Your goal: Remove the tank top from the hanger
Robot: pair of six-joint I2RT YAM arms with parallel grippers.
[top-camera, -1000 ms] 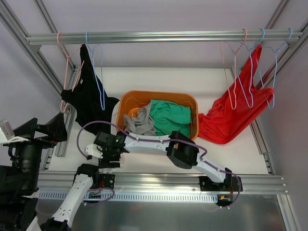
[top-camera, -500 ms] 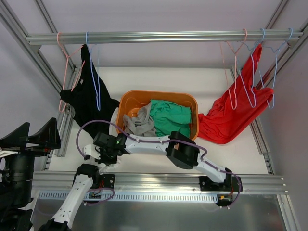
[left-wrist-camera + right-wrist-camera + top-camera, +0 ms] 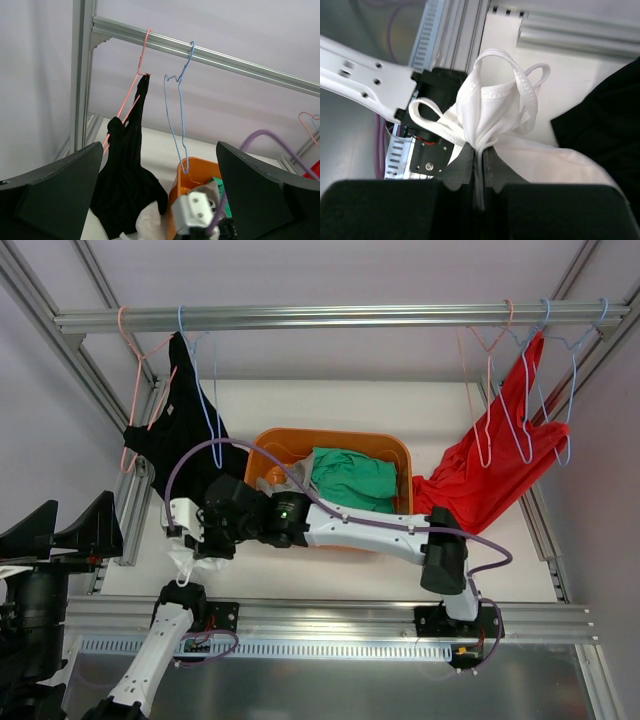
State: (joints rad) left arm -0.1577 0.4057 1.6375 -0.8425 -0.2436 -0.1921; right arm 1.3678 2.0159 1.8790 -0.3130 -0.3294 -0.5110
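Spanning the orange basket (image 3: 330,434) leftward in the top view; pinches the white tank top (image 3: 185,558) in the right gripper (image 3: 195,540), beside the black garment (image 3: 185,440). Left wrist view: holds the left gripper (image 3: 160,147) spread wide, gripping nothing, facing the blue hanger (image 3: 176,115). Right wrist view: clamps the bunched straps tight, off any hanger.

Five wire hangers are hanging from one aluminium rail (image 3: 330,315): two at 10 o'clock, one pink hanger (image 3: 143,55) and one blue hanger (image 3: 173,120), and three at 2 o'clock, a second pink hanger (image 3: 487,390) and two more blue hangers (image 3: 523,400). Five garments are showing: one black tank top (image 3: 185,450), one white tank top (image 3: 495,110), one red garment (image 3: 480,490), plus one grey garment (image 3: 290,495) and one green garment (image 3: 350,485) lying in one orange basket (image 3: 330,440).
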